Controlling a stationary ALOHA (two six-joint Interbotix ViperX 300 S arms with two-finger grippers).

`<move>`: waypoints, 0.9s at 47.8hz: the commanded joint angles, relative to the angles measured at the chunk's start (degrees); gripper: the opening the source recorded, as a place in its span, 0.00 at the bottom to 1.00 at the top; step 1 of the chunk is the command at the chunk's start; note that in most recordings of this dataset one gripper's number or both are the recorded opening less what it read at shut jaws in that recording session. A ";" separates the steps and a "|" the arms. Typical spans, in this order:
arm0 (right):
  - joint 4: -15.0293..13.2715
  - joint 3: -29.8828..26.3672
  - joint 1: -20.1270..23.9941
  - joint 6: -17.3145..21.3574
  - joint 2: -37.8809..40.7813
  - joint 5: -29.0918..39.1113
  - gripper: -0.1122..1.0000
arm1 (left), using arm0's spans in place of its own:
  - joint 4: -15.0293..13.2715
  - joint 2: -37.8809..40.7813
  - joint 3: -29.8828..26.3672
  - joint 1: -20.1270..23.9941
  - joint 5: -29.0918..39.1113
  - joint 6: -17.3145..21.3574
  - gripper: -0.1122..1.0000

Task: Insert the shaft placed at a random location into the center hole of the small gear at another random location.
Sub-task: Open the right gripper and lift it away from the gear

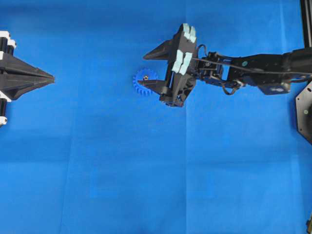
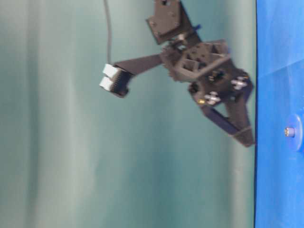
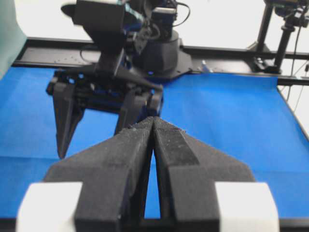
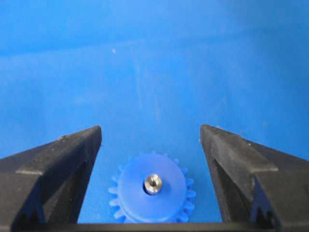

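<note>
The small blue gear (image 1: 145,83) lies flat on the blue cloth left of the middle. It also shows in the right wrist view (image 4: 152,191). The silvery shaft (image 4: 153,183) stands in its center hole, seen end-on as a shiny dot (image 1: 146,77). My right gripper (image 4: 150,128) is open and empty, its two fingers apart on either side of the gear, above it (image 1: 142,68). In the table-level view the gear (image 2: 295,132) sits on the cloth with the shaft tip (image 2: 289,131) sticking out. My left gripper (image 1: 51,77) is shut and empty at the far left, its tips together (image 3: 153,119).
Blue cloth (image 1: 146,170) covers the whole table. The right arm (image 1: 253,68) reaches in from the right edge, beside a black mount (image 1: 304,105). A black frame rail (image 3: 231,50) runs along the far side in the left wrist view.
</note>
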 commanded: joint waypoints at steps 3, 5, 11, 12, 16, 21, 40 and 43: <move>-0.18 -0.44 0.09 -0.09 -3.60 1.49 0.72 | 0.09 0.26 -0.62 0.00 -0.53 0.00 0.10; -0.18 -0.44 0.09 -0.09 -3.96 1.93 0.72 | 0.09 0.18 -0.62 0.09 -0.53 -0.09 0.10; -0.18 -0.18 0.18 -0.09 -4.22 2.29 0.72 | 0.09 0.18 -0.62 0.09 -0.53 0.00 0.10; -0.26 -0.18 0.09 -0.09 -4.22 2.29 0.72 | 0.09 0.18 -0.53 0.09 -0.53 -0.09 0.10; -0.26 -0.18 0.26 -0.18 -4.31 2.29 0.72 | 0.09 0.18 -0.62 0.09 -0.53 -0.09 0.10; -0.26 0.26 0.53 -0.09 -4.48 2.46 0.72 | 0.09 0.18 -0.62 0.09 -0.53 0.00 0.10; -0.26 6.06 0.70 0.18 -9.49 2.99 0.72 | 0.09 0.18 -0.53 0.09 -0.53 0.00 0.10; -0.26 6.77 0.70 0.26 -10.11 2.99 0.72 | 0.09 0.18 -0.53 0.09 -0.53 0.00 0.10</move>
